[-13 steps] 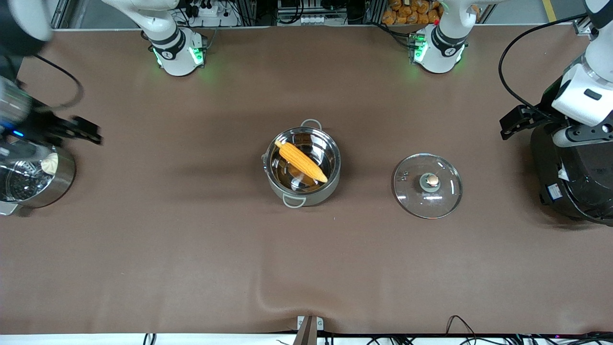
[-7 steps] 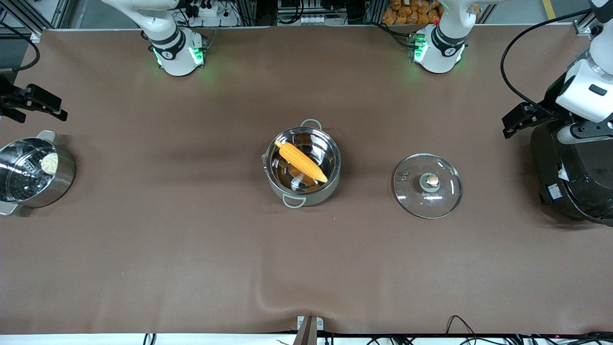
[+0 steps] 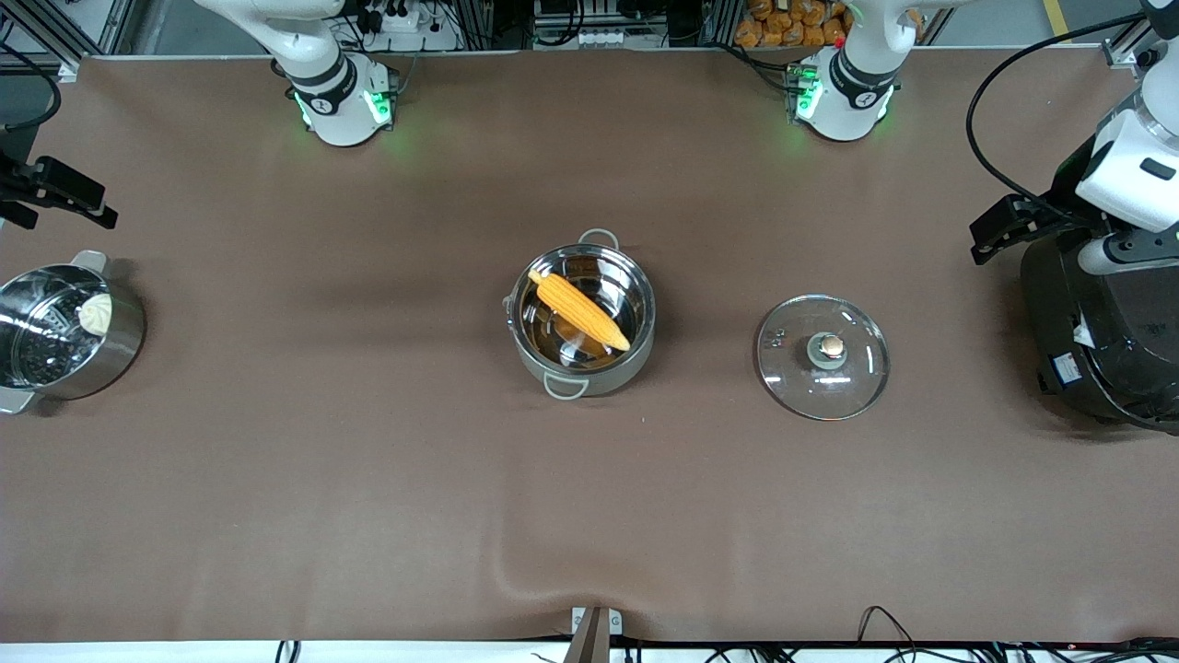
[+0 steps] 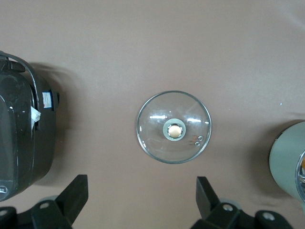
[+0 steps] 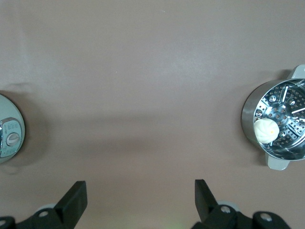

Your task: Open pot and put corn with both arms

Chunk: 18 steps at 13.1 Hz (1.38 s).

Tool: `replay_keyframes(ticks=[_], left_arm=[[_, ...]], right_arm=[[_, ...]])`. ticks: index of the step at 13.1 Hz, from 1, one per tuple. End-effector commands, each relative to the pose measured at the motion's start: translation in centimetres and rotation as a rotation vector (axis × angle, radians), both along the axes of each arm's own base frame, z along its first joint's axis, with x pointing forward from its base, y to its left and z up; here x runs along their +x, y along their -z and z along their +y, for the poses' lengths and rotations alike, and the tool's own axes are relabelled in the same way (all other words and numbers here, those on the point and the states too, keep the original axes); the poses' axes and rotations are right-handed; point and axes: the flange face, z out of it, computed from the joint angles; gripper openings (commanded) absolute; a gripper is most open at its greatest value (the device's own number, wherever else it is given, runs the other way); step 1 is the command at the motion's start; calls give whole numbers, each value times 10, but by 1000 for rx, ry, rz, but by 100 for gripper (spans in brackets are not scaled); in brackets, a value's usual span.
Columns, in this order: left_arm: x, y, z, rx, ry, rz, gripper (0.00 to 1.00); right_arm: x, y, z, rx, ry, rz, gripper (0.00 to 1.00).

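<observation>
The round shiny stainless-steel pot [image 3: 581,319] with grey loop handles stands open at the middle of the brown counter [image 3: 368,479], and the yellow-orange corn cob [image 3: 578,309] lies slantwise inside it, one end propped near the rim. The clear glass lid [image 3: 822,357] with its copper-coloured knob rests flat on the counter beside the pot, toward the left arm's end. Both parts of the job appear done: pot uncovered, corn in.

The left gripper [image 4: 142,198] hangs high at its end of the counter, over the edge of the big black rice cooker [image 3: 1101,322], jaws spread wide and empty, with the lid on the counter below and between them. The right gripper [image 5: 140,200] hangs over bare counter at the other end, jaws likewise apart and holding nothing, near the steel steamer pot [image 3: 64,331] with its white bun [image 3: 95,313]. Little seems left beyond parking the arms.
</observation>
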Motion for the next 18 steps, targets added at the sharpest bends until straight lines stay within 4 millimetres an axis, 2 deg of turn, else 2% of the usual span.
replay_keyframes(ticks=[1, 12, 18], left_arm=[[-2, -5, 3, -17, 16, 8, 100], [-3, 0, 2, -14, 18, 38, 100], [-4, 4, 2, -18, 23, 53, 100]], right_arm=[[-8, -3, 5, 22, 7, -5, 100], [-9, -4, 4, 21, 7, -9, 100], [-13, -10, 13, 21, -10, -15, 100]])
